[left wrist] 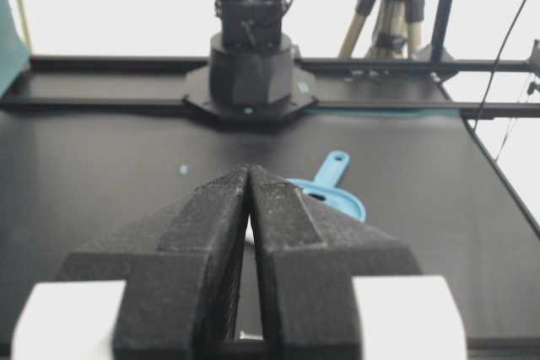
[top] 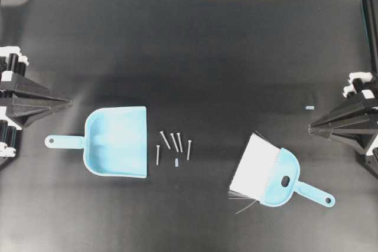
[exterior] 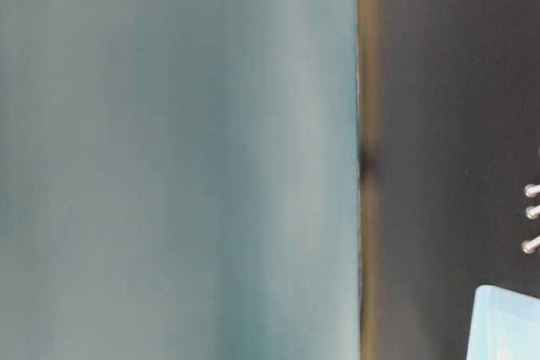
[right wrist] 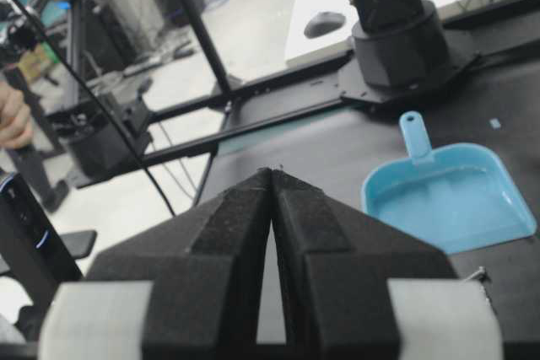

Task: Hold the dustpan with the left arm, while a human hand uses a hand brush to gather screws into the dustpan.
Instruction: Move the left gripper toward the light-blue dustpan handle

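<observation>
Light blue dustpan (top: pixel 118 141) flat on the black table (top: pixel 195 51), open mouth toward the screws (top: pixel 173 144) just beside its rim, handle toward the left gripper (top: pixel 66 103). Left gripper well apart from the dustpan handle, jaws pressed together, holding nothing. Right gripper (top: pixel 312 127) on the far side from the dustpan, jaws likewise closed and empty. Hand brush (top: pixel 274 175) beyond the screws from the dustpan, white bristles facing them. No readable writing or labels anywhere.
</observation>
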Controlling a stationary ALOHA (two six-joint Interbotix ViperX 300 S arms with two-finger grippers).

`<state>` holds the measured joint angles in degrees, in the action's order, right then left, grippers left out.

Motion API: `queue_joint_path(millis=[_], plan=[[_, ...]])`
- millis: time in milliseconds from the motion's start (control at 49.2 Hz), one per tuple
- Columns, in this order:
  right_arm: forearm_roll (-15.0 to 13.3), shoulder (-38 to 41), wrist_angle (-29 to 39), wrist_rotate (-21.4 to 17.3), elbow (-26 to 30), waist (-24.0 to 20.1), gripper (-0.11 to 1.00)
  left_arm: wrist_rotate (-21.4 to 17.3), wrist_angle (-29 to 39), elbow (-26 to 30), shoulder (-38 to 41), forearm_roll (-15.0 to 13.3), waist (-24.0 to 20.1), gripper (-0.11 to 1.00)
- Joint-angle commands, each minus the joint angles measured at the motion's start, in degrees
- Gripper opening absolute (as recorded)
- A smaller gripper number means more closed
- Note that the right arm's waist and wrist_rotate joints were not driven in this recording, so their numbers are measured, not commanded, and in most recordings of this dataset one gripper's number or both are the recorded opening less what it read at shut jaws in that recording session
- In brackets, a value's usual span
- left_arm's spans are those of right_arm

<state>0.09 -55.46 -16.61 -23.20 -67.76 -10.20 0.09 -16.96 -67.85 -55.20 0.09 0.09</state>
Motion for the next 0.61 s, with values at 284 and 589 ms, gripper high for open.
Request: queue_joint_path(millis=[284,589], plan=[[0.1,-8.3,18.5,0.0,-0.3,0.0,0.00,6.2,37.6,5.8,5.4,2.3,2.1,0.00],[0.1,-16.1,26.1,0.1,-4.4,0.0,0.00,8.0,49.0,4.6,10.1,2.3,2.1,0.00]])
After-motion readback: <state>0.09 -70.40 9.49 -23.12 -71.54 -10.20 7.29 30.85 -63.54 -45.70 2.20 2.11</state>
